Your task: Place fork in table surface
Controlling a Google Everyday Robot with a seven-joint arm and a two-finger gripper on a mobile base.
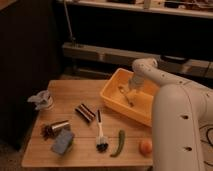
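Note:
The fork point(126, 96) shows as a thin shiny sliver lying inside the yellow tub point(109, 93), just below my gripper. My gripper point(131, 90) reaches down into the tub from the white arm point(150, 70) and sits right over the fork. I cannot tell if it touches the fork. The light tan wooden table surface point(75, 92) stretches to the left and front of the tub.
On the table lie a white-handled brush with black bristles point(101, 132), a green pepper point(119, 143), an orange fruit point(145, 146), a dark ribbed object point(85, 112), a metal can point(56, 128), a blue sponge point(62, 142) and a pale crumpled item point(41, 100). My white body fills the right side.

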